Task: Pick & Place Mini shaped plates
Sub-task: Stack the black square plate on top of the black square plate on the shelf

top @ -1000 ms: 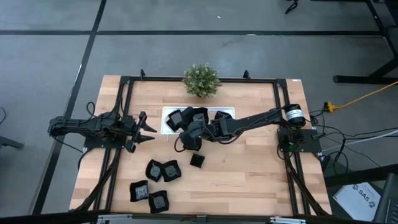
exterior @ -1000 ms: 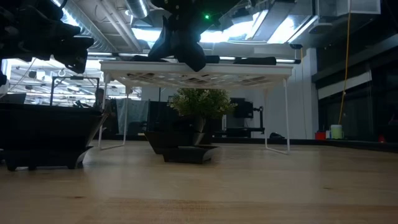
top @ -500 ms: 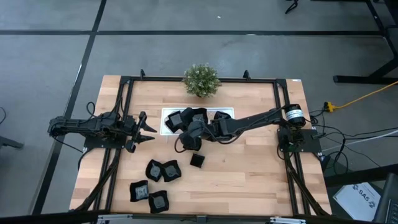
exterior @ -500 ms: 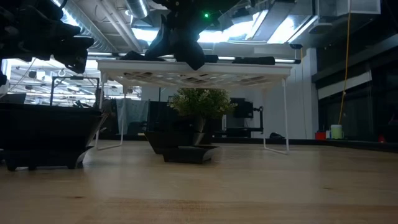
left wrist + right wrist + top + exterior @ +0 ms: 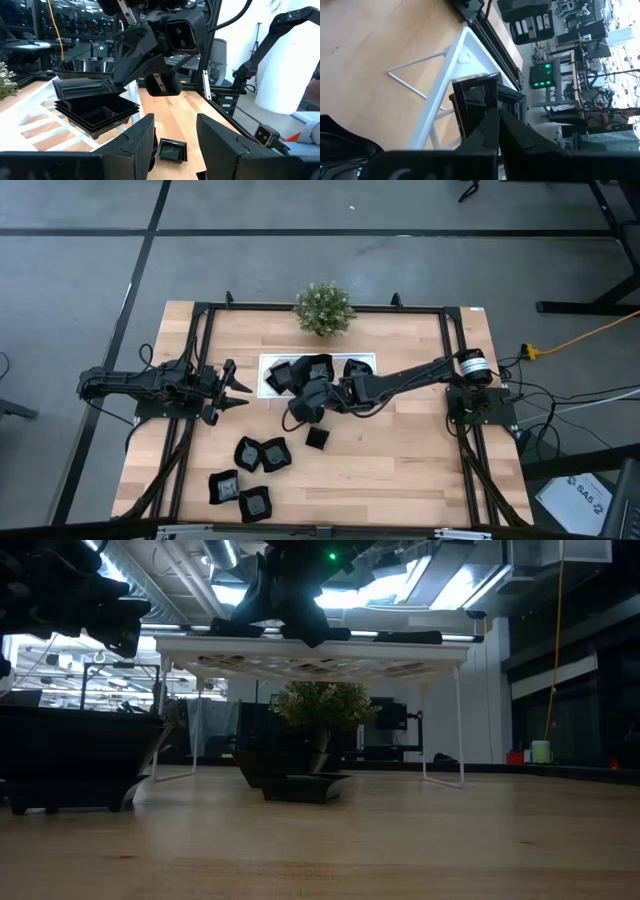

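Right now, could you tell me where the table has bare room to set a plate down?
The right half of the table, below the right arm, is bare wood. Crowded: the white tray, stacked with plates, and the front-left cluster of four plates. One plate lies mid-table.

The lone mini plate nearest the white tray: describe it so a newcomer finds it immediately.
Start at the white tray below the potted plant. Just toward the table's near edge lies one small black mini plate. It sits alone, while the other four loose plates cluster farther left.
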### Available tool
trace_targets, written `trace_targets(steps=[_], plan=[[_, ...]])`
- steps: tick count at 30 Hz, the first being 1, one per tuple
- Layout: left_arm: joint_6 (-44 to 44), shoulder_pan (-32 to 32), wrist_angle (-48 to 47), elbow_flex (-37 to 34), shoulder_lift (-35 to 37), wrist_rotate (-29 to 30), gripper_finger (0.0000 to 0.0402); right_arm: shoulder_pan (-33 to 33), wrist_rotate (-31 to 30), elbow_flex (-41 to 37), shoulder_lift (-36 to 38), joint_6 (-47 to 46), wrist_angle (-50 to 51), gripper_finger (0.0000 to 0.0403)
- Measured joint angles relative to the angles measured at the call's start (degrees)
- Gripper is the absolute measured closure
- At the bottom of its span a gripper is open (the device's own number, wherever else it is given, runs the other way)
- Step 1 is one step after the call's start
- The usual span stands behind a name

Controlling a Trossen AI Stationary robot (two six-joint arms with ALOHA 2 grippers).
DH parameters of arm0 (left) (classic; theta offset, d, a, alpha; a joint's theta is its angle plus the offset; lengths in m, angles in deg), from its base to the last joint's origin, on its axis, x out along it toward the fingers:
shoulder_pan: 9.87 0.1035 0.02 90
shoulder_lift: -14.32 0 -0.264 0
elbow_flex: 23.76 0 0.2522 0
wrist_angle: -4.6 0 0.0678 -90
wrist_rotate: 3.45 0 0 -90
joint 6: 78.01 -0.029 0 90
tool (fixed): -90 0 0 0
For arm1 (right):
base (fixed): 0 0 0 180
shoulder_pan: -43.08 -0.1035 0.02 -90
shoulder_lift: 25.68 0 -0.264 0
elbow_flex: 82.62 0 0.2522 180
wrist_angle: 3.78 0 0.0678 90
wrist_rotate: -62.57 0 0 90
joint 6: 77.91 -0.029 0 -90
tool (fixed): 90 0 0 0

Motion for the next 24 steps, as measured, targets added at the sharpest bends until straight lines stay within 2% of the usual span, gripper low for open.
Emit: trace_targets(steps=[24], plan=[[0.0,0.0,0.0,0.0,0.0,0.0,0.0258,-0.9,1.5,0.0,0.1,0.7,-2.0,0.0396]])
